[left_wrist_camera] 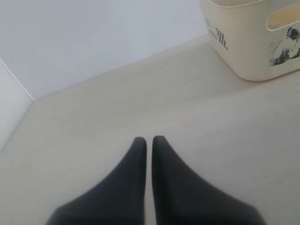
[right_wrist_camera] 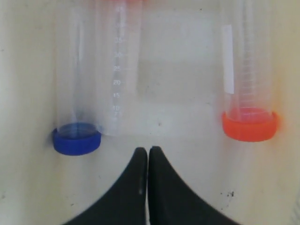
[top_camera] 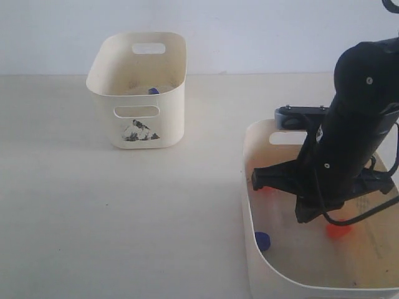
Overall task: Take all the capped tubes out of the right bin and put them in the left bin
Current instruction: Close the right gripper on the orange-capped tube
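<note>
The right bin [top_camera: 248, 187] holds three capped tubes lying on its floor. In the right wrist view a blue-capped tube [right_wrist_camera: 76, 139] lies against a second clear tube [right_wrist_camera: 119, 70] whose red cap barely shows at the frame edge. An orange-capped tube [right_wrist_camera: 249, 124] lies apart from them. My right gripper [right_wrist_camera: 148, 150] is shut and empty, hovering over the bare floor between the blue and orange caps. The left bin [top_camera: 137, 128] stands far off with a blue cap [top_camera: 153, 91] showing inside. My left gripper [left_wrist_camera: 149, 139] is shut and empty above the table, short of the left bin [left_wrist_camera: 253, 47].
The right arm [top_camera: 355, 124] hangs over the right bin and hides much of its inside. Open tabletop [top_camera: 156, 205] lies between the two bins. A white wall [top_camera: 249, 31] runs behind the table.
</note>
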Robot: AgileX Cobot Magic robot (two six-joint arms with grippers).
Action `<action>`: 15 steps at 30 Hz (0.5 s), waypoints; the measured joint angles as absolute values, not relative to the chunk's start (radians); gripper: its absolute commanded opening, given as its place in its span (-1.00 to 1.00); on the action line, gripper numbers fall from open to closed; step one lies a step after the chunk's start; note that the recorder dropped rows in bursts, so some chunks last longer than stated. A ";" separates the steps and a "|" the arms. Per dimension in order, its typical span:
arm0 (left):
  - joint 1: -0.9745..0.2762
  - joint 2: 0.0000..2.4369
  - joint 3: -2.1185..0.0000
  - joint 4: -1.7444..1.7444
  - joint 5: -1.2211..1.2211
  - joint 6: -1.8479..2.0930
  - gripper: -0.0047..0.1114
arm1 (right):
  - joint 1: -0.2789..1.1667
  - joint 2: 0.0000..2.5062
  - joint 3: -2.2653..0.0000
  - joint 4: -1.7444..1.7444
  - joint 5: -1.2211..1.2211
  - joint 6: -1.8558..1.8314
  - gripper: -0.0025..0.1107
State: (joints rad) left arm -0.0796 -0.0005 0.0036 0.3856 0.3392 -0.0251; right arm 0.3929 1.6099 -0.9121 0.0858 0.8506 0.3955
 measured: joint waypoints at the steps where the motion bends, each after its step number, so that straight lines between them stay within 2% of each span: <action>1: -0.080 0.000 0.004 0.386 0.339 -0.025 -0.84 | 0.393 1.614 -0.892 0.086 0.838 0.395 -0.96; 9: -0.080 0.000 0.004 0.386 0.339 -0.025 -0.84 | 0.393 1.630 -0.864 0.092 0.749 0.393 -0.90; 12: -0.080 0.000 0.004 0.386 0.339 -0.025 -0.84 | 0.393 1.630 -0.864 0.092 0.734 0.374 -0.71; 15: -0.080 0.000 0.004 0.386 0.339 -0.025 -0.84 | 0.393 1.630 -0.864 0.092 0.716 0.365 -0.36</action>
